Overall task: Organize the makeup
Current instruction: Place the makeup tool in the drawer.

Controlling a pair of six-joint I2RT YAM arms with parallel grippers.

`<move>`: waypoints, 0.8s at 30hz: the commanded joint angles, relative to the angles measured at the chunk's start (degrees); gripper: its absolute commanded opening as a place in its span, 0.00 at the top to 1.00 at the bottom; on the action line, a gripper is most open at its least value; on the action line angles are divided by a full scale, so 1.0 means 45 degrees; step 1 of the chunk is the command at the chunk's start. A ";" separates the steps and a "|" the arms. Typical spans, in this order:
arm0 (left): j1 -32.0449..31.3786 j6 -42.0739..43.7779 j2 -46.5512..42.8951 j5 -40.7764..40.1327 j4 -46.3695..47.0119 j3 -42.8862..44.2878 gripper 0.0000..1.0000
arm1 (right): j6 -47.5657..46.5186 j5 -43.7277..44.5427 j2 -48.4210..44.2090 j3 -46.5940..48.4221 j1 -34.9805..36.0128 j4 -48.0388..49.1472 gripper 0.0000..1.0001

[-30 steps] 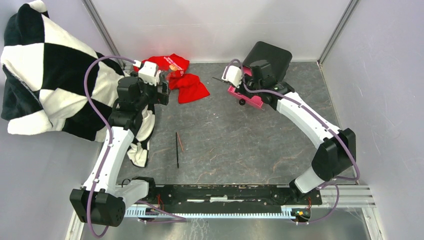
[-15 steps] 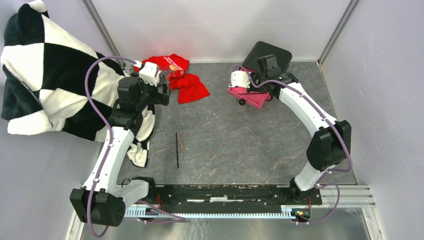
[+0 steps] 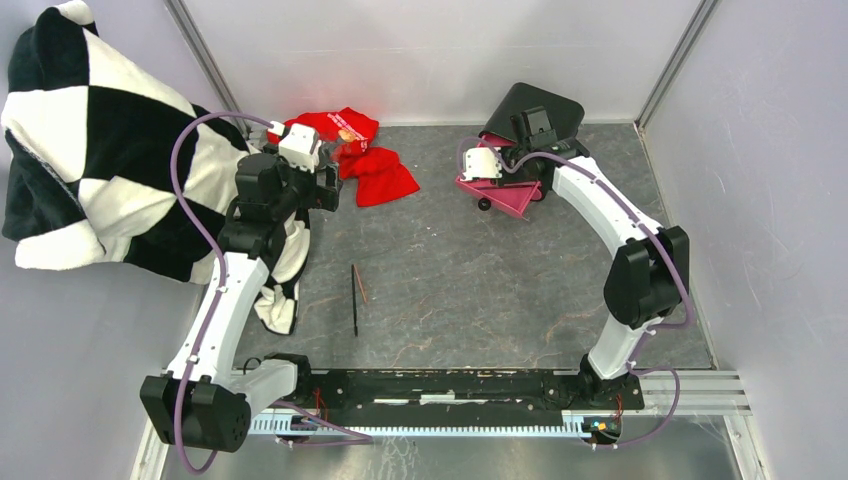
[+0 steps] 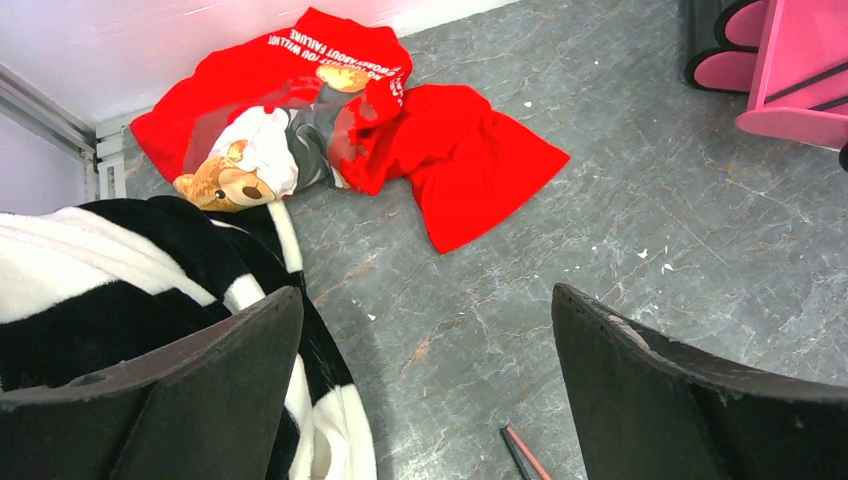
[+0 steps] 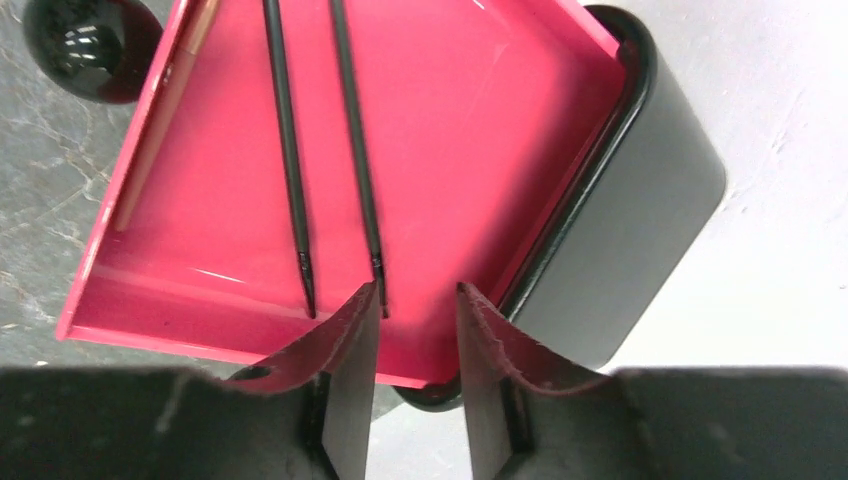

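Two thin black pencils (image 5: 285, 150) and a brown pencil (image 5: 165, 110) lie in the pulled-out pink drawer (image 5: 480, 130) of the black box (image 5: 640, 210). My right gripper (image 5: 418, 300) hovers over that drawer's corner, jaws a little apart with nothing between them; the top view shows the right gripper (image 3: 508, 160) above the drawer (image 3: 505, 195). A black and a reddish-brown pencil (image 3: 356, 295) lie side by side on the grey table, their tips showing in the left wrist view (image 4: 525, 460). My left gripper (image 4: 425, 310) is wide open and empty, held above the table near the red cloth (image 4: 400, 130).
A black-and-white checkered blanket (image 3: 90, 150) covers the left side and lies under the left arm. The red cloth with a bear print (image 3: 360, 155) sits at the back. The black box (image 3: 540, 110) stands at the back right, against the white walls.
The right gripper swung back over the pink drawer and its jaws parted; the black pencil it carried now lies in the drawer. The left arm has not moved.
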 commanded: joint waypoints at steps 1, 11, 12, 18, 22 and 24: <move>0.0039 0.0529 0.0026 0.0285 0.0528 -0.0035 0.00 | -0.0044 0.0114 -0.0010 0.0680 -0.0066 0.0404 0.52; 0.0039 0.0655 0.0179 0.0619 0.0636 -0.0225 0.00 | 0.3130 -0.4178 -0.1458 0.0542 0.0210 0.1057 0.31; 0.0037 0.0589 0.0210 0.0590 0.0661 -0.0215 0.00 | 0.3659 -0.4611 -0.1669 0.0218 0.0382 0.1386 0.30; 0.0039 -0.0006 0.0289 -0.0215 0.0921 -0.0220 0.00 | 0.7549 -0.6545 -0.2007 -0.1597 0.2168 0.3694 0.28; 0.0039 -0.0419 0.0097 -0.0867 0.1072 -0.0117 0.00 | 1.0538 -0.7459 -0.1219 -0.2420 0.3253 0.5347 0.31; 0.0039 -0.0611 -0.0005 -0.1302 0.1138 -0.0042 0.00 | 1.1771 -0.7566 -0.0695 -0.2572 0.3735 0.6003 0.32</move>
